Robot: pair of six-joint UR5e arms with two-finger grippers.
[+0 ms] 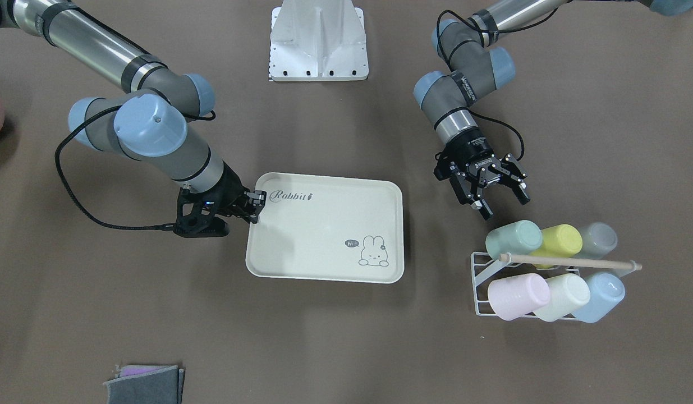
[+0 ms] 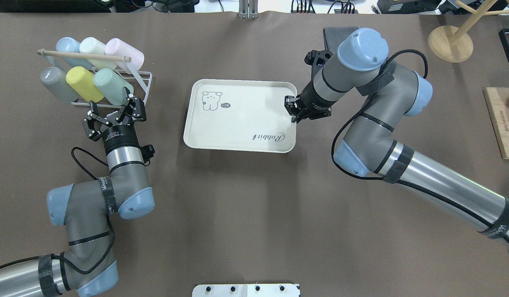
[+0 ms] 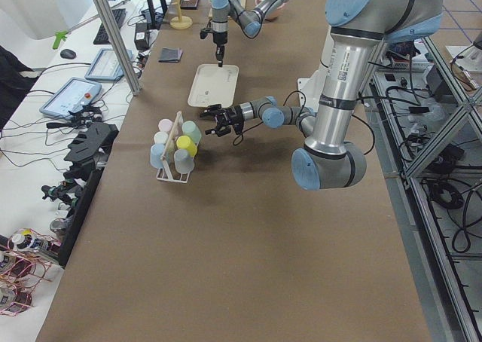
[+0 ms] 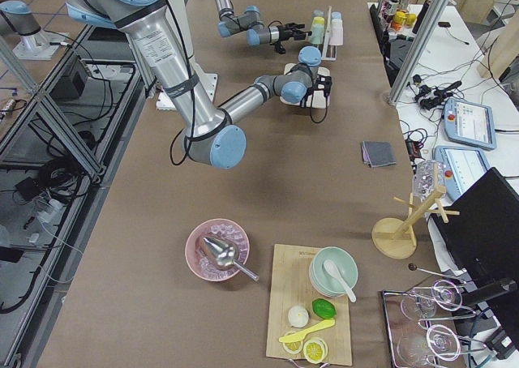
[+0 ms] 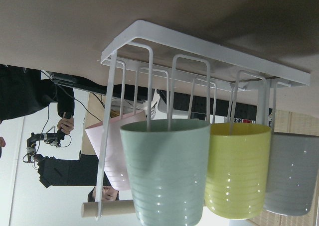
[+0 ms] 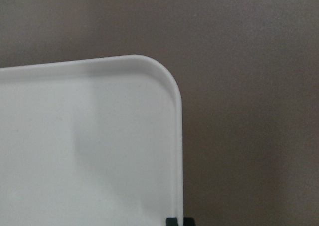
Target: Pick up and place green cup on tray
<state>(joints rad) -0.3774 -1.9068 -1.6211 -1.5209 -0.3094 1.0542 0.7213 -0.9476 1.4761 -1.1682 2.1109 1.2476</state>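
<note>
The left pincer [image 1: 504, 205], spread wide, hangs just beside the rack [image 1: 475, 280], facing the green cup [image 1: 513, 238] stowed in it.

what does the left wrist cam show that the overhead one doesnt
Only the left wrist view: ridges on the green cup, wire prongs of the rack entering the cup mouths, a person in the background. Only the overhead: the open left pincer facing the rack, the tray, the right pincer at its rim. Both: the green cup beside the yellow-green cup, then the grey cup, on the white rack.
</note>
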